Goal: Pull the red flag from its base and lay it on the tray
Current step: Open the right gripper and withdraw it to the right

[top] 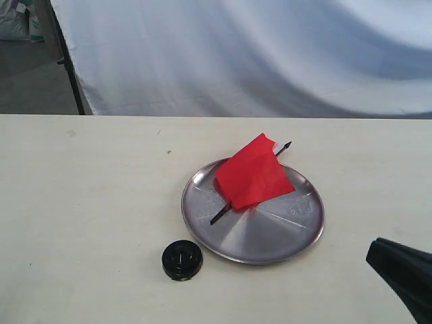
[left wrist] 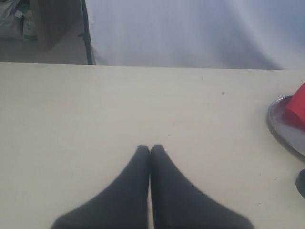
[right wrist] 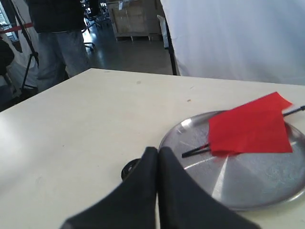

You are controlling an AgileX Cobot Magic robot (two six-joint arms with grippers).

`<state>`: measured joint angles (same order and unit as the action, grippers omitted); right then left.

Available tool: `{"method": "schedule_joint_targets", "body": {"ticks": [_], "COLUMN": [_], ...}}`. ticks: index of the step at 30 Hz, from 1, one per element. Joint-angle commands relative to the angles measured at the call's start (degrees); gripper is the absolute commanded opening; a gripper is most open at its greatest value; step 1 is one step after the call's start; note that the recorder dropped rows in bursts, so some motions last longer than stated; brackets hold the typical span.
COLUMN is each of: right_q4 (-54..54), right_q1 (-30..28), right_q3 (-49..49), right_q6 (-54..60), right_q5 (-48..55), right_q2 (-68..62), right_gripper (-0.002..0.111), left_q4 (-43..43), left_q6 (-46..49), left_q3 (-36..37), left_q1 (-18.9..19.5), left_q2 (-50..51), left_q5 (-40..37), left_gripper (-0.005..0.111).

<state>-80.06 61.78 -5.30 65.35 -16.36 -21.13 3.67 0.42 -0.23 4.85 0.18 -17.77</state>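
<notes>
- Pressing its two dark jaws together with nothing between them, the right gripper [right wrist: 158,151] hangs above the table [top: 88,202], short of the tray's near rim. In the exterior view only its tip shows, at the lower right corner.
- The left gripper [left wrist: 150,149] is likewise closed on nothing, over bare tabletop and well apart from everything.
- The base [top: 182,260] sits flat on the table just beside the tray [top: 270,239], with its central hole empty.
- The red flag [top: 255,173] lies on the tray with its cloth rumpled over the middle. Its black stick [top: 219,217] runs slantwise, and the pointed tip pokes out past the far rim.
- By my reading the task looks complete, and only backing the arms away remains.
- A low sweep of the right arm could clip the rim or the overhanging tip and flick the flag off.
- A jolt to the tray could let the light flag slide on the shiny steel.
- The same sweep could knock the base.
</notes>
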Motion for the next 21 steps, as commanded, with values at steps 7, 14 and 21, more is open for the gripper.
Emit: {"method": "schedule_joint_targets", "body": {"ticks": [7,14,21], "right_q4": [0.3,0.3,0.3], "right_q1": [0.0,0.0,0.0], "right_q3": [2.8,2.8,2.8], "right_q6": [-1.4,-1.4,-1.4], "right_q5": [0.4,0.4,0.4], "right_q2": [1.6,1.6,1.6], "right_gripper": [-0.001,-0.001,-0.001], "left_q4": [0.0,0.0,0.0], "left_q6": [-0.4,-0.4,-0.4], "left_q3": [0.2,0.2,0.2], "left_q1": [0.1,0.1,0.1], "left_q2": [-0.2,-0.2,-0.2], "left_q5": [0.4,0.4,0.4], "left_gripper": [0.000,0.000,0.000]}}
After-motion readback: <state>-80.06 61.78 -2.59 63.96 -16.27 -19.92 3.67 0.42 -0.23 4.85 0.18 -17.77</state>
